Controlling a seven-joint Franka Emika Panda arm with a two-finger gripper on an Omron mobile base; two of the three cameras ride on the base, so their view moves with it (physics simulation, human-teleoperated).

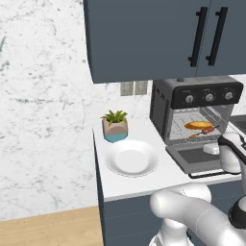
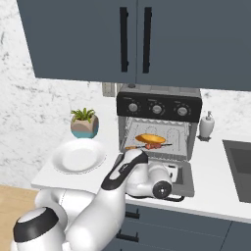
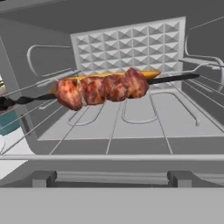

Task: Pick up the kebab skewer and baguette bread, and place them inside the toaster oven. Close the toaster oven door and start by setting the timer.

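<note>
Nearby, white plate (image 1: 130, 158) and potted plant (image 1: 115, 126) left of toaster oven (image 1: 192, 113); arm low over lowered door (image 1: 194, 157), gripper (image 1: 211, 149) released, empty.

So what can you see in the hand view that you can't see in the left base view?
The hand view looks right inside the toaster oven: you see the bumpy back wall, the rack wires, and each meat chunk on the kebab skewer. The left base view alone has the three knobs, the open toaster oven door, a white plate and the cabinets. Both show the skewer lying on the rack in front of the baguette bread, with both foods already in the oven.
</note>
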